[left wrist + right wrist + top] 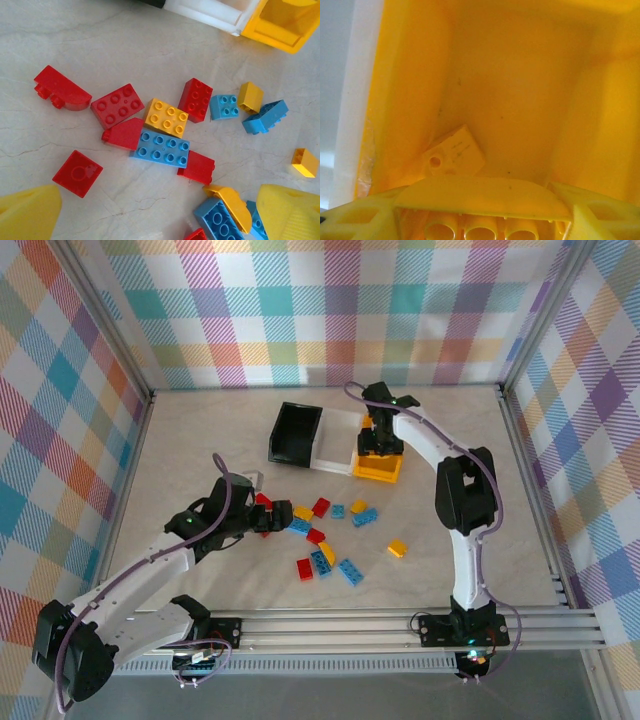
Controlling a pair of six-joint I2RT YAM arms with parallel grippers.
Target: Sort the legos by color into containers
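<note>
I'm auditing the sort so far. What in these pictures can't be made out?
Black bin floor, top view: too dark to tell contents.
Yellow bin contents, top view: right gripper covers them.
Yellow lego in that gripper, right wrist view: cut off by bottom edge.
Blue lego, left wrist view: cut off by bottom edge.

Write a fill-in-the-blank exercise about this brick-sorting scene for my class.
1. The right gripper holds a yellow brick over the ____ bin.
2. Between that bin and the black bin sits a ____ bin.
3. The eight-stud brick touching the yellow six-stud brick is ____.
4. The fingers of the left gripper stand ____.

Missing words: yellow; white; blue; open.
</note>
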